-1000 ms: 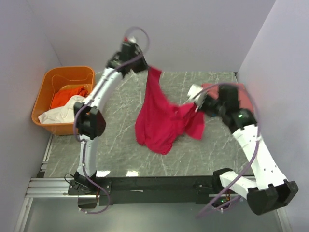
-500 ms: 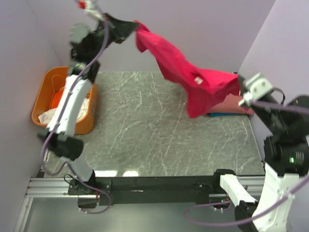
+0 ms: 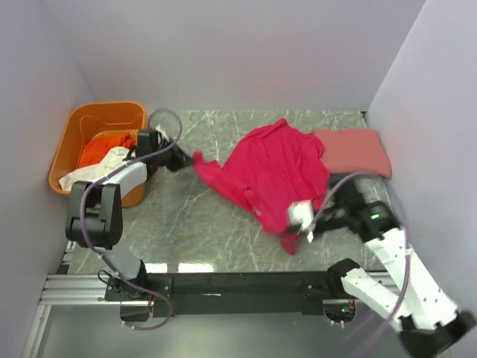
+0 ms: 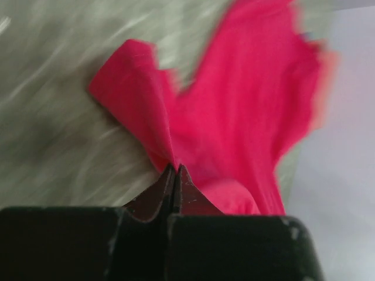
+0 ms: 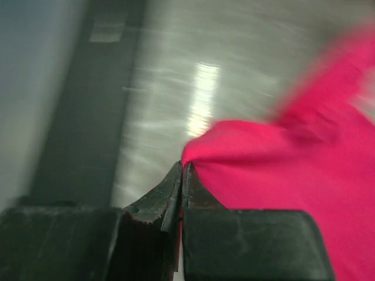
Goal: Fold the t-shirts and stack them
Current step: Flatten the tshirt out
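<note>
1. Far left: an orange tub (image 3: 68, 130), with an orange t-shirt (image 3: 100, 149) and a white t-shirt (image 3: 89, 175) inside, the white one draped over the near rim.
2. Just right of the tub: the left fingers (image 4: 174, 181), low by the gray worktop (image 3: 186, 224), pressed tight together with no gap, pinching a bunched corner of the big pink-red t-shirt (image 3: 276, 168).
3. In the middle: that pink-red t-shirt, lying spread out but wrinkled on the worktop, stretched from the left fingers across to the front right, with its top part toward the back wall.
4. Front right: the right fingers (image 5: 180, 181), squeezed shut as well, gripping a folded edge of the same pink-red t-shirt well above the worktop. Blurry in both wrist views, so no finer detail of the cloth to tell.
5. Back right corner: a light pink t-shirt (image 3: 354, 149), folded into a neat flat shape on the worktop, right beside the pink-red one.
</note>
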